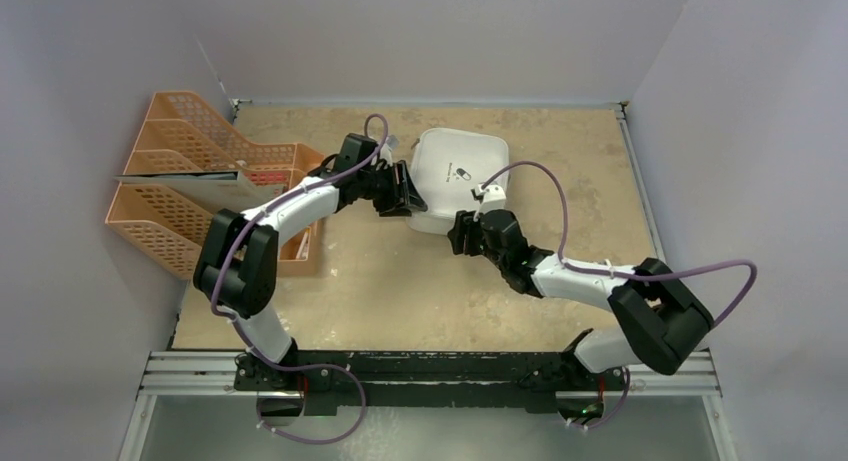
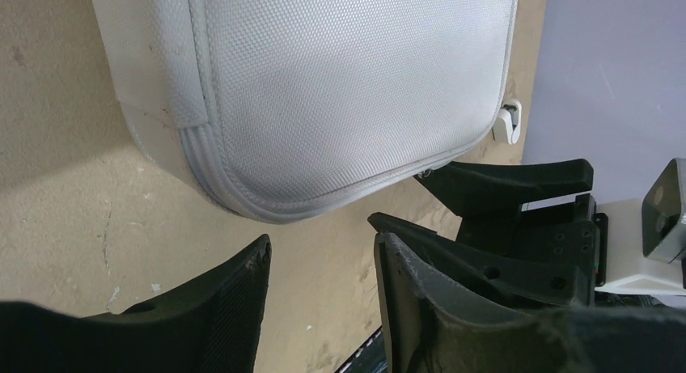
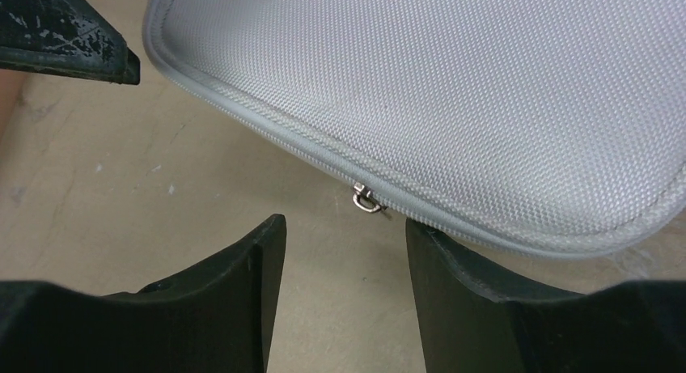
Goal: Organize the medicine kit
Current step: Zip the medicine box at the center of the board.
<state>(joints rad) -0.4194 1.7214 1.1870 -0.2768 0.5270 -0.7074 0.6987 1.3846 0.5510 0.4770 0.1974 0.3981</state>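
The pale grey medicine kit (image 1: 458, 173) lies closed at the table's back centre, its dark pill logo facing up. My left gripper (image 1: 408, 198) is open and empty at the kit's left near corner; the left wrist view shows the kit's rounded corner (image 2: 323, 98) just beyond my fingertips (image 2: 322, 247). My right gripper (image 1: 462, 231) is open and empty at the kit's near edge. In the right wrist view the kit (image 3: 485, 90) fills the top, and its small metal zip pull (image 3: 366, 199) hangs just ahead of my gripper (image 3: 345, 227).
Orange mesh file trays (image 1: 190, 176) stand at the table's left edge, holding flat papers. Grey walls close the back and both sides. The right arm's fingers (image 2: 501, 187) show in the left wrist view. Bare tan tabletop (image 1: 400, 291) lies in front of the kit.
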